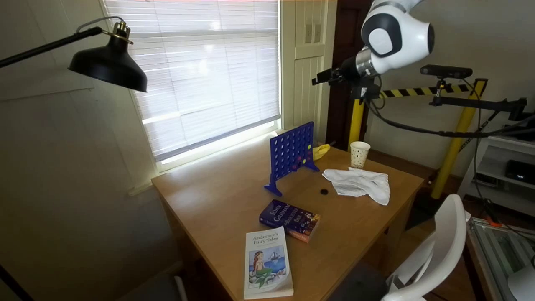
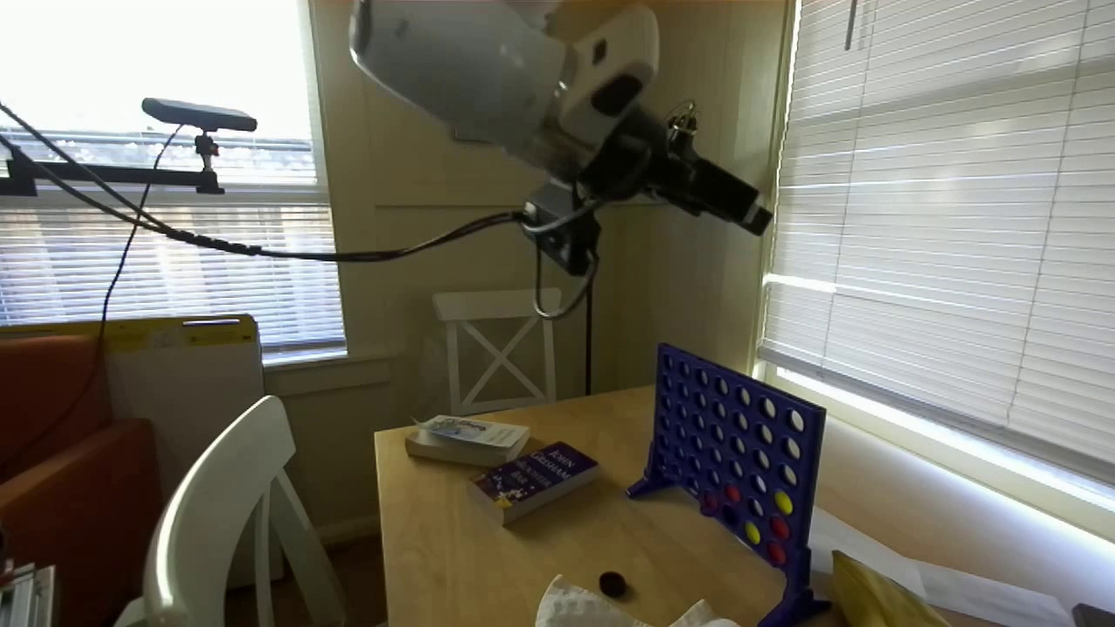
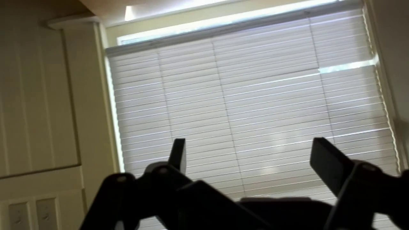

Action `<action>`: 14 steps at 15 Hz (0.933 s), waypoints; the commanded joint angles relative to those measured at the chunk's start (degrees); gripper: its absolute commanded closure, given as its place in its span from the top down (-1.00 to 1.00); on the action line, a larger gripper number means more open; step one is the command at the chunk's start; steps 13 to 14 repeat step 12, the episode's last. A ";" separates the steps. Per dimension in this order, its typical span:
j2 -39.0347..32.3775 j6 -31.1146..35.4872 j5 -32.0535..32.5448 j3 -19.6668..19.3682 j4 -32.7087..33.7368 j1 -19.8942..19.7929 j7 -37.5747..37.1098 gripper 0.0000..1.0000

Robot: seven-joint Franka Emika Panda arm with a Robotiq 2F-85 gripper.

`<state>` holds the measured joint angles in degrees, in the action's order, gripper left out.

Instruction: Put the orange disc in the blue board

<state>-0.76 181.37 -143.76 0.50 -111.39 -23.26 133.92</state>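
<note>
The black two-fingered gripper (image 3: pixel 249 150) stands spread and empty. In an exterior view the white arm (image 1: pixel 388 42) holds it high, pointing left and slightly down. Lower down stands the upright blue plastic grid board (image 1: pixel 291 149). The small round disc (image 1: pixel 324 192) lying near and right of it looks dark, not orange: probably light, stiff and slippery, best pinched by its rim.

white book (image 1: pixel 268 264): "Andersen's Fairy Tales" | purple book (image 1: pixel 289 220): "John Grisham", "Rooster Bar"
</note>
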 commanded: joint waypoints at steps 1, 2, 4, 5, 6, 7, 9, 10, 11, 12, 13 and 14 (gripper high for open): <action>9.80 16.70 2.66 1.04 -3.70 1.18 1.45 1.00; 12.54 22.11 12.25 -1.88 -6.40 6.73 -7.92 1.00; 15.88 32.21 -4.11 -4.48 -5.66 9.33 11.06 1.00; 11.53 27.33 1.51 -1.28 -2.88 5.53 3.41 1.00; 13.28 30.66 -0.89 -2.24 -3.46 7.34 6.65 1.00; 14.55 31.94 -1.19 -2.79 -4.15 8.41 7.77 1.00; 15.43 32.21 -1.19 -3.33 -5.01 8.89 8.26 1.00; 15.39 32.21 -1.19 -3.50 -5.30 8.91 8.32 1.00; 15.33 32.21 -1.19 -3.56 -5.50 8.91 8.33 1.00; 15.25 32.21 -1.19 -3.59 -5.50 8.91 8.34 1.00; 15.25 32.21 -1.19 -3.59 -5.50 8.91 8.34 1.00; 15.25 32.21 -1.19 -3.59 -5.50 8.91 8.34 1.00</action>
